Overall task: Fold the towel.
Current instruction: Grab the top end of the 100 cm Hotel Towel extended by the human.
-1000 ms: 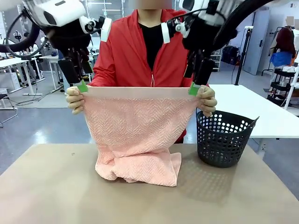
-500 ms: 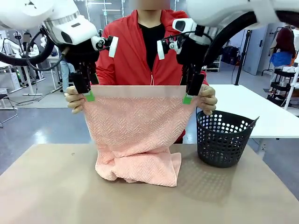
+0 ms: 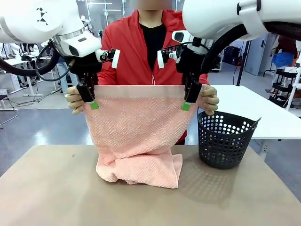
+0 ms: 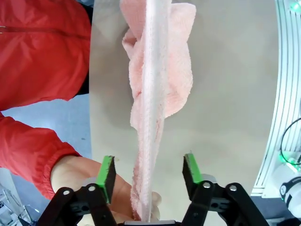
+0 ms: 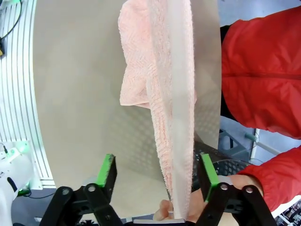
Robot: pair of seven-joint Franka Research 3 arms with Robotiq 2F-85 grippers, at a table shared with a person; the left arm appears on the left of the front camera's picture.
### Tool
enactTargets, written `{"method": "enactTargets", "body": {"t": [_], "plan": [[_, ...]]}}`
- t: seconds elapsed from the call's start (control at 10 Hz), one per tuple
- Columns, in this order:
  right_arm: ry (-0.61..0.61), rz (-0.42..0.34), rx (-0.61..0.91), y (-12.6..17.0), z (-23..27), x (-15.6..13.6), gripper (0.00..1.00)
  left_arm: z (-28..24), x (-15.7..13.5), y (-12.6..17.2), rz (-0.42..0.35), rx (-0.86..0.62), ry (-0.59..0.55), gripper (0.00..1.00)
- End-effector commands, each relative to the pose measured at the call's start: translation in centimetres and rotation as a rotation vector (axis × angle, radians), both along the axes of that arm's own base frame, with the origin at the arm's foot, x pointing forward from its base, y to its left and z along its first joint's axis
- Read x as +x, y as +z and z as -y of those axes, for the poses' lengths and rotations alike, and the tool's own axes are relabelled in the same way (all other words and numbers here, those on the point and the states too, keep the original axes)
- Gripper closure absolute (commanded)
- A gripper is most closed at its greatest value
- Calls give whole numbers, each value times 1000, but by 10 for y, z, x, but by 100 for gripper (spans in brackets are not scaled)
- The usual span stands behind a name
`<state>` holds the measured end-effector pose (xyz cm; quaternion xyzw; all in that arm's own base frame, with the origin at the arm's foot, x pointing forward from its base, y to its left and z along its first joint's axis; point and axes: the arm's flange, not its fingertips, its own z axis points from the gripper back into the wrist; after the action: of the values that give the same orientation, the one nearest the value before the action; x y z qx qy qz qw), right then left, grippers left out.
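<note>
Here, left tool and right tool, jaws spread, straddle the herringbone-woven towel.

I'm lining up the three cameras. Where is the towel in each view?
Front view: the towel, centre, held up by its top edge, lower part bunched on the table.
Left wrist view: the towel, edge-on, a strip from top centre down to bottom centre.
Right wrist view: the towel, edge-on, from top centre down to bottom, slightly right.
Shared landmark: the person's red jacket.
</note>
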<state>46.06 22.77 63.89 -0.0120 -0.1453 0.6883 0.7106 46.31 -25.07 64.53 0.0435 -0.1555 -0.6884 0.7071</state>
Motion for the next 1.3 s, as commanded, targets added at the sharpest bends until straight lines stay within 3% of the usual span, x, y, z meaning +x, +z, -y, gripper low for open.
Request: {"method": "enactTargets", "body": {"t": [0.0,0.2,0.3,0.4,0.5,0.9,1.0,1.1,1.2], "plan": [[-3,25,19,0,1,-3,100,-3,-3,-5,7,-29,-27,100],[-9,12,37,-1,0,-3,100,-2,-8,-6,-1,-49,-42,100],[-13,13,35,-1,0,-4,88,-2,-10,-4,7,-39,-42,97],[-11,13,38,-1,1,-4,97,-3,-13,-3,14,-45,-39,100],[-9,15,45,0,1,-5,100,-4,-15,-2,19,-40,-39,100],[-15,17,60,0,0,-7,100,-17,-21,-3,18,-68,-21,100],[-64,4,-5,-8,0,-12,100,-26,-29,-9,56,-3,-5,100],[-3,14,32,5,-2,-1,100,-4,-13,3,1,-23,-16,100],[-3,14,32,5,-2,-1,100,-4,-13,3,1,-23,-16,100]]}}
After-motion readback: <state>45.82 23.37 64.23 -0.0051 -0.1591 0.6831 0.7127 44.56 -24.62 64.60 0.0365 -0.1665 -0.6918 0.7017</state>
